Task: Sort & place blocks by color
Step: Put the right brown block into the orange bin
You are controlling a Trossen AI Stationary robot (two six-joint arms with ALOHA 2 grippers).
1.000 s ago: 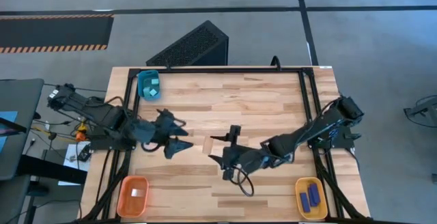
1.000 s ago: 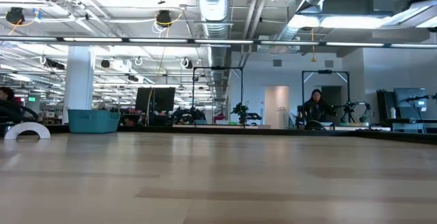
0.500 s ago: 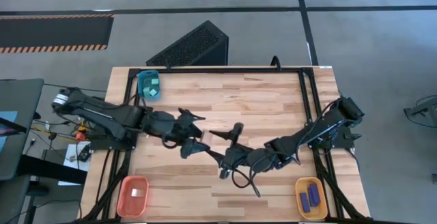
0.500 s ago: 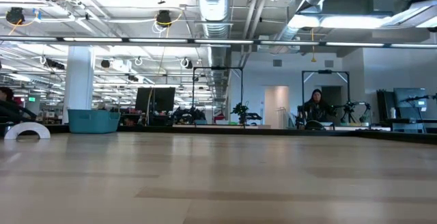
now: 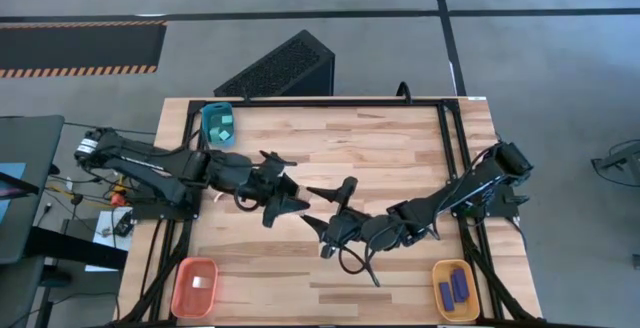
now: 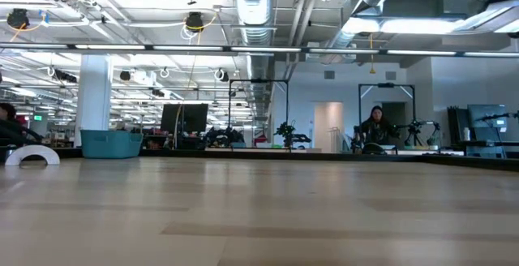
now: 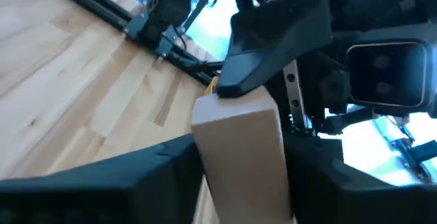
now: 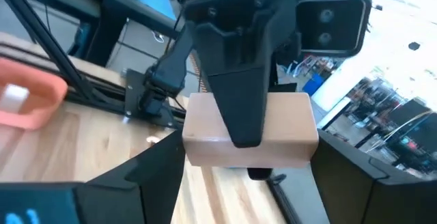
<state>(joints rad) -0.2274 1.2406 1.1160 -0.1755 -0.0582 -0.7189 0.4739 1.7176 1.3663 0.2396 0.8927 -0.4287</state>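
Table (image 5: pixel 400 138): pale wood top filling the middle of the high view; no loose blocks show on its bare boards; sorting looks nearly finished, as a judgement
Teal tray (image 5: pixel 217 123): upper left corner of the table; light cyan cubes (image 5: pixel 226 125) already lie in it
Orange tray (image 5: pixel 194 287): lower left corner; one pale wood piece (image 5: pixel 200 283) already inside
Yellow tray (image 5: pixel 454 290): lower right corner; dark blue bars (image 5: pixel 453 288) already inside
Left gripper (image 5: pixel 284 188): centre-left of the high view, reaching toward the right gripper; its fingers stand either side of the wooden block (image 7: pixel 239 152) in the left wrist view, apparently pinching it
Right gripper (image 5: pixel 325 208): centre of the high view, tips meeting the left one; its fingers press the same block, seen in the right wrist view (image 8: pixel 249 128), one finger (image 8: pixel 235 80) of the other arm across its face
Stage: a handover in mid-air between the two arms, by the look of it; the block is off the table
Left to do: carry this last pale block to the orange tray, lower left; then release it
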